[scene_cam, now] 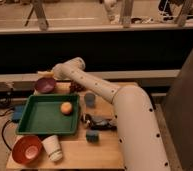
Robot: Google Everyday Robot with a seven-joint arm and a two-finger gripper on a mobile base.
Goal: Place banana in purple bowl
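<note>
The purple bowl (44,85) stands at the back left corner of the wooden table (105,152). My white arm reaches from the lower right across the table to it. My gripper (51,75) is at the bowl's far right rim, just above it. A small pale yellow piece, the banana (45,74), shows at the gripper's tip above the bowl's back edge and has travelled with the gripper, so it is held. Most of the gripper is hidden behind the wrist.
A green tray (37,124) with a round orange fruit (66,108) lies in front of the bowl. An orange-red bowl (26,149) and a tipped white cup (52,147) sit at the front left. A grey-blue cup (90,99), a dark object (98,121) and a small teal block (92,136) lie right of the tray.
</note>
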